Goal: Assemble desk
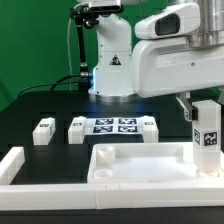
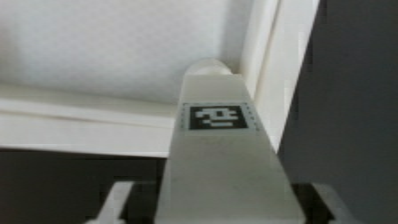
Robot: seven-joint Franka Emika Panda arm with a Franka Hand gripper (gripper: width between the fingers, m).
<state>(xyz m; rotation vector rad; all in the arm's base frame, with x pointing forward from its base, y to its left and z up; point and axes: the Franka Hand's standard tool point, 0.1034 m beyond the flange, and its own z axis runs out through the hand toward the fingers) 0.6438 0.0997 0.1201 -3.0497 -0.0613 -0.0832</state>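
Gripper (image 1: 203, 108) is clenched on one white leg block (image 1: 207, 135), held upright over the desk panel (image 1: 140, 168) at the exterior view's right; contact is made. Farther left, a spare leg block (image 1: 42, 131) lies on the black tabletop (image 1: 40, 105).

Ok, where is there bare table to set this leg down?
Bare black table lies between the border rail and the tabletop panel, and behind the loose legs toward the exterior view's left. Crowded: the row of legs and marker board, and around the held leg.
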